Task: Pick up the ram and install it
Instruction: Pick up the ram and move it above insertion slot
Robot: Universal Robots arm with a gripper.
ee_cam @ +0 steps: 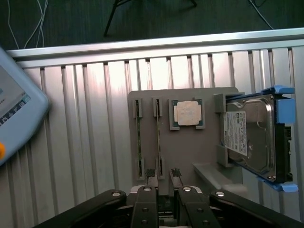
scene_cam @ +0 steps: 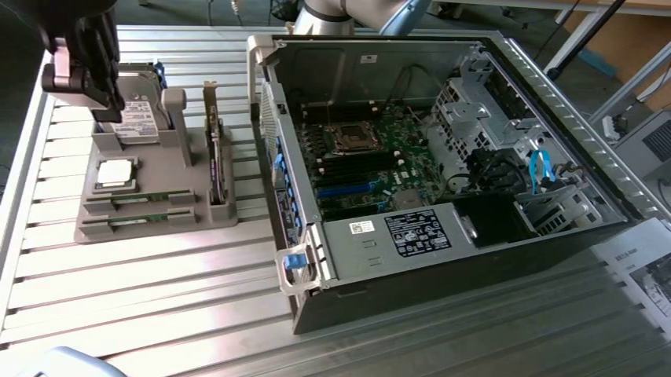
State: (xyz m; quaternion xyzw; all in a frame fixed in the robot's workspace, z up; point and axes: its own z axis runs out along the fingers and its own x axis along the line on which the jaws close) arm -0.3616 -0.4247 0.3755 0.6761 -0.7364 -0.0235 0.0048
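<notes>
Right now the gripper (ee_cam: 163, 175) hangs above the grey parts holder (ee_cam: 190, 156) w/ nothing in it; its two fingers stand apart w/ a clear gap btwn the tips, touching nothing. Two green memory sticks sit on edge in side-by-side slots of the holder; the ram (ee_cam: 158, 137) in play looks to be the one nearer the processor chip (ee_cam: 187, 114); the second stick (ee_cam: 138, 137) lies parallel, just beyond it on the side away from the chip. Key relation: in the wrist view the ram's long axis runs straight away from the fingers, and its near end sits roughly in line w/ the gap, closer to one tip than the other; so the jaws look set across the stick's thin dimension, not along its length; centring looks a bit off, imo. In the ext. view the gripper is high, over the hard drive (ee_cam: 249, 133) end of the holder, well apart from both sticks; there the ram's length runs across the view. The open PC case (scene_cam: 367, 59) w/ its motherboard (scene_cam: 367, 165) stands on the exterior view's right of the holder; neither stick has left its slot, so the pick isn't done yet.
</notes>
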